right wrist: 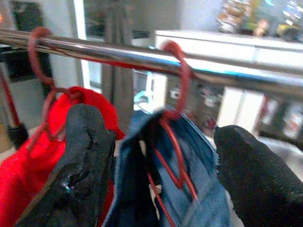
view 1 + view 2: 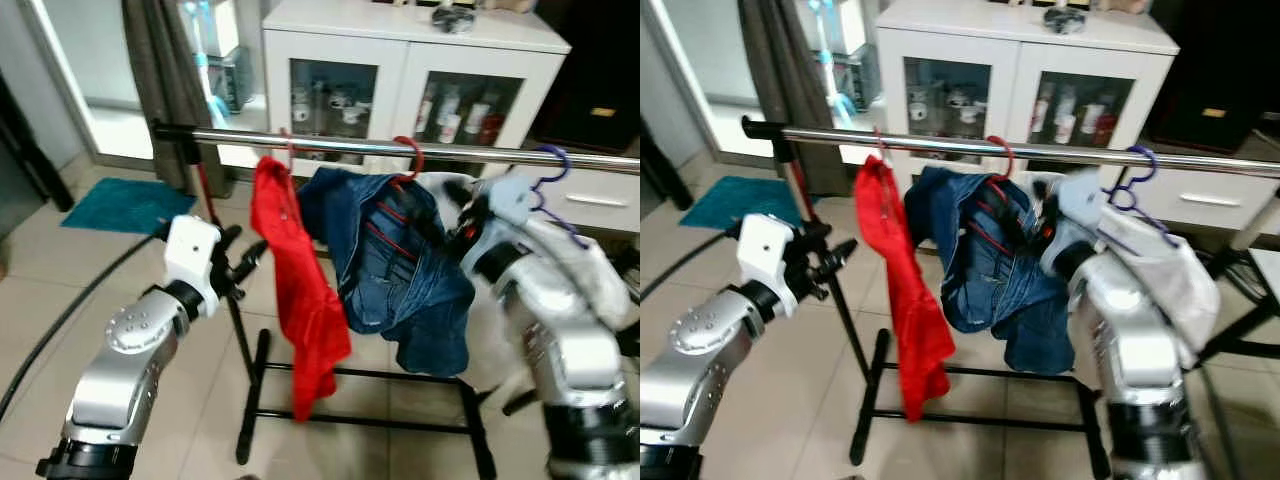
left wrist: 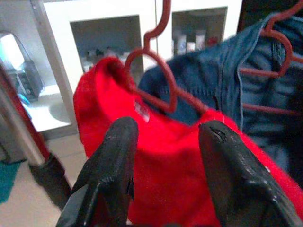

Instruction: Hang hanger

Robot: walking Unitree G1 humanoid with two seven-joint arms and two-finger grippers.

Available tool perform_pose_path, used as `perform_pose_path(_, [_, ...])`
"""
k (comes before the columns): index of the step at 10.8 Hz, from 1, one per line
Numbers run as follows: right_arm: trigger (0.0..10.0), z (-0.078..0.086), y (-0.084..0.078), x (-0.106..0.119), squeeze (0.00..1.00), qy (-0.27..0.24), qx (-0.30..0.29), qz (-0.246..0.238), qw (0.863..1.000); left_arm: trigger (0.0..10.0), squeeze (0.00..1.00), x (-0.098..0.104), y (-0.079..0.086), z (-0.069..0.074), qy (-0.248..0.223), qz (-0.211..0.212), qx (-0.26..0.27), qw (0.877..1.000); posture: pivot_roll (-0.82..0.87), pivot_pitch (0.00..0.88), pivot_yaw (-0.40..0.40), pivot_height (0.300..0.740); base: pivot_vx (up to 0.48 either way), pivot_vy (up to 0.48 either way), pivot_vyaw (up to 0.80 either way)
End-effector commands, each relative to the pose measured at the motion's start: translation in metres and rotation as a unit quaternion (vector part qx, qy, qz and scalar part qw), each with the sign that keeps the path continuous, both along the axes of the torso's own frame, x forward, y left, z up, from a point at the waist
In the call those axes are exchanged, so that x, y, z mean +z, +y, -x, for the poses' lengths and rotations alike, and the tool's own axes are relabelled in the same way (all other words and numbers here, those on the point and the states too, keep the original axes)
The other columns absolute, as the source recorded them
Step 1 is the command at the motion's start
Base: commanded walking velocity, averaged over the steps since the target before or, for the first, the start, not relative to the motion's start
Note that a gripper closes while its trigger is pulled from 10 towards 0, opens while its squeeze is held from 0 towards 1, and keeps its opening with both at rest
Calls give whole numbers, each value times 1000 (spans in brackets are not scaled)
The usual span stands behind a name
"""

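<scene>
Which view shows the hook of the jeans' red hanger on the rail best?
The right wrist view: the red hook sits close up, looped over the rail, framed by the open right gripper. Both eye views show it small, from above the jeans. The left wrist view shows the hanger's lower wires against the denim, its hook cut off.

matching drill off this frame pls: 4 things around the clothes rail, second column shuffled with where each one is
Things:
1. red garment
2. denim garment
3. purple hanger
4. teal mat

Places:
A. on the floor tiles, beyond the rail's left end
B. on a red hanger, middle of the rail
C. hooked on the rail, farthest to the robot's right
D. leftmost garment on the rail, in front of the open left gripper

Pairs: 1-D, 2-B, 3-C, 4-A
</scene>
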State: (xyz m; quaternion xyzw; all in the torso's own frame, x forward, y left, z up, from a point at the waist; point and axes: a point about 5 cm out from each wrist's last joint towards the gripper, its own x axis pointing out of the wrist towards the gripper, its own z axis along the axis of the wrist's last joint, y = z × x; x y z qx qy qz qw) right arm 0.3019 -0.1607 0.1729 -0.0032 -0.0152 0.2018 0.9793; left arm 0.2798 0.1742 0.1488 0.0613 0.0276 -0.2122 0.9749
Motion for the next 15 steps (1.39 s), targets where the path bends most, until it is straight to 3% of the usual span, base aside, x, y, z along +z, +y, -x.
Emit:
perform_pose_path(1, [10000, 1, -6, 5, 0, -16, -27, -8, 999, 10000, 0, 2, -3, -2, -7, -2, 1, 1000, -82, 0, 4, 740, 0, -322, 0])
perform_pose_path(3, [10000, 2, 1, 4, 0, -20, -35, -25, 999, 10000, 0, 1, -6, -2, -8, -3, 0, 1000, -82, 0, 5, 740, 0, -326, 0])
perform_pose_path(6, [10000, 0, 18, -2, 0, -22, -15, 15, 1000, 10000, 0, 3, -7, -4, -16, -8, 3, 1000, -74, 0, 0, 740, 0, -326, 533])
perform_pose_path(9, [10000, -8, 18, 0, 0, -23, -31, -1, 999, 10000, 0, 2, -3, -3, -15, -11, 7, 1000, -66, 0, -8, 740, 0, -325, 800])
perform_pose_path(12, [10000, -9, 15, 0, 0, -19, -44, -19, 999, 10000, 0, 0, -3, -2, -12, -15, 4, 1000, -67, 0, -11, 740, 0, -321, 0])
perform_pose_path(15, [10000, -8, 11, 0, 0, -18, -52, -6, 998, 10000, 0, -1, -5, -1, -9, -14, -8, 1000, -68, 0, -9, 740, 0, -193, 0])
